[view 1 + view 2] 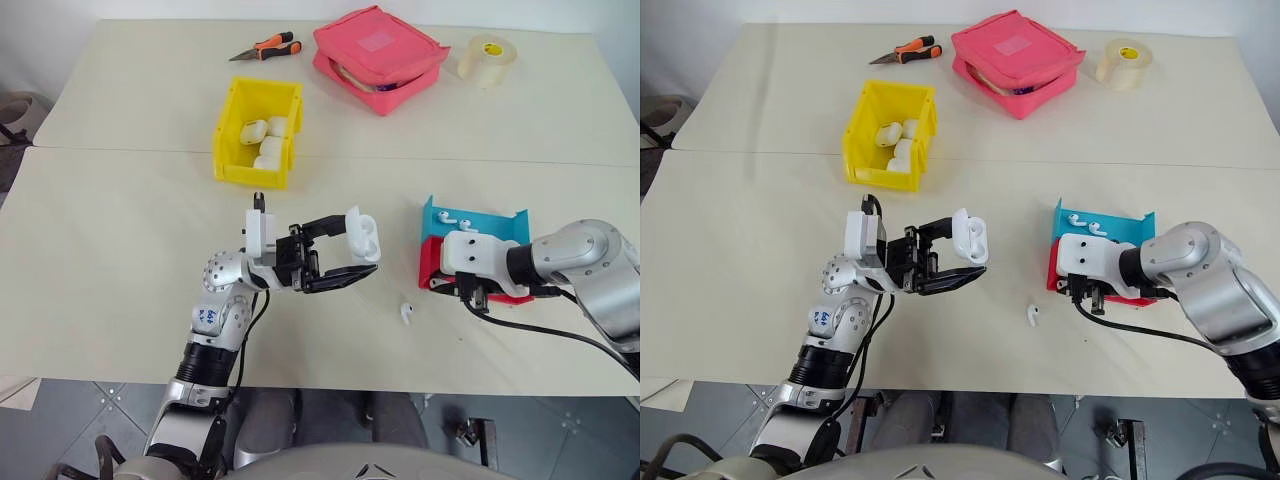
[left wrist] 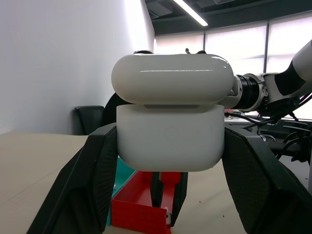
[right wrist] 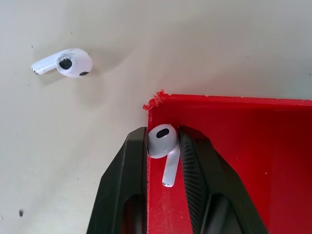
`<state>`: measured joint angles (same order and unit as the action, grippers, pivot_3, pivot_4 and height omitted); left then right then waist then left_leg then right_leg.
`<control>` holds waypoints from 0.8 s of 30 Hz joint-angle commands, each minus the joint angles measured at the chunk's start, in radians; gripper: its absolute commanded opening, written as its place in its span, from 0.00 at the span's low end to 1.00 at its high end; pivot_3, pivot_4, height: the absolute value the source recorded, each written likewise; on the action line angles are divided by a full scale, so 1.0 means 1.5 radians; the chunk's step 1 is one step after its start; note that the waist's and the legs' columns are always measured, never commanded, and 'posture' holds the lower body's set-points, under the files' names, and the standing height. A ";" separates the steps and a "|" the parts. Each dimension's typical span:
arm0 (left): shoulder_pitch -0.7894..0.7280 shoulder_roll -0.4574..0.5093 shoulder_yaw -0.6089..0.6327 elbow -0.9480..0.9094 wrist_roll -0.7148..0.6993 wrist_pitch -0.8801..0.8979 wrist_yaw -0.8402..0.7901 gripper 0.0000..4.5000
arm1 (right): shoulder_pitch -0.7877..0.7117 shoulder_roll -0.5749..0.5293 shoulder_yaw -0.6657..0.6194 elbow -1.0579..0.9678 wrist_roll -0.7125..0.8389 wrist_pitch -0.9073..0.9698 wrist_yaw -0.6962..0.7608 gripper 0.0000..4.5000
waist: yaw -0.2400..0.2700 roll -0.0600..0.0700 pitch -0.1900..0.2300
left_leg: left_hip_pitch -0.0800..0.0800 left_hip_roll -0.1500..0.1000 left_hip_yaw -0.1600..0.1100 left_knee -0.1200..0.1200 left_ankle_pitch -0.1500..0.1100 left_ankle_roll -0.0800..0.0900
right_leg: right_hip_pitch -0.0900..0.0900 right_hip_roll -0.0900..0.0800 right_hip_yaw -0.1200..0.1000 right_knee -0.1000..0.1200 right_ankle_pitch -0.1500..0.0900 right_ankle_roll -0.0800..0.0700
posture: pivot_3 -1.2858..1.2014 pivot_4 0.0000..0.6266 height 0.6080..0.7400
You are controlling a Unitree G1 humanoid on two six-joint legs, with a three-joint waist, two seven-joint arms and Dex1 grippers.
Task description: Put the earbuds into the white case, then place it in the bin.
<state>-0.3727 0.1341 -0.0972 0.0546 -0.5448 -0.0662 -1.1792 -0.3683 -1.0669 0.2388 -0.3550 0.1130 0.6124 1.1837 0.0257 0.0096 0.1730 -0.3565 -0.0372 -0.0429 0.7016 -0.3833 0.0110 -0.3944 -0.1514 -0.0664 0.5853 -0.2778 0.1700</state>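
Note:
My left gripper [image 1: 352,251] is held above the table, shut on the white case [image 1: 363,238], whose lid [image 2: 173,78] stands flipped open. My right gripper [image 3: 162,130] reaches down at the near left corner of a red tray [image 3: 253,146] and is shut on one earbud [image 3: 161,142], stem towards the wrist. A second earbud [image 1: 406,312] lies loose on the table between the two grippers. The yellow bin [image 1: 252,176] stands farther back on the left, with several white cases inside.
A blue tray [image 1: 500,225] holding two more earbuds [image 1: 446,215] sits right behind the red tray. At the far edge lie orange-handled pliers [image 1: 268,48], a pink pouch [image 1: 380,55] and a tape roll [image 1: 487,58]. A seam [image 1: 120,150] crosses the table.

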 commanded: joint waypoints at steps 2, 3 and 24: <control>-0.008 0.004 0.005 -0.010 -0.018 0.002 -0.015 0.62 | 0.070 -0.004 -0.167 -0.074 0.112 0.025 0.012 0.20 | 0.002 0.000 0.000 | 0.000 0.000 0.000 0.000 0.000 0.000 | 0.000 0.000 0.000 0.000 0.000 0.000 | 0.52 0.24 1.00; -0.010 0.006 0.006 -0.009 -0.019 0.004 -0.018 0.62 | 0.096 0.005 -0.216 -0.089 0.144 0.023 0.015 0.20 | 0.002 0.000 0.000 | 0.000 0.000 0.000 0.000 0.000 0.000 | 0.000 0.000 0.000 0.000 0.000 0.000 | 0.52 0.24 1.00; -0.072 0.020 0.011 -0.013 -0.047 0.120 -0.039 0.62 | 0.125 0.454 -0.349 -0.213 0.519 -0.057 -0.288 0.20 | -0.002 0.000 0.000 | 0.001 0.000 0.000 0.000 0.000 -0.001 | 0.000 0.001 0.001 0.002 0.000 0.000 | 0.52 0.24 1.00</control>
<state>-0.4732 0.1632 -0.0800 0.0830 -0.5885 0.1063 -1.2357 -0.1711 -0.3963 -0.2899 -0.6369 0.8588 0.5611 0.7769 0.0228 0.0097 0.1729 -0.3545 -0.0371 -0.0427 0.7017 -0.3828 0.0102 -0.3942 -0.1503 -0.0652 0.5888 -0.2779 0.1700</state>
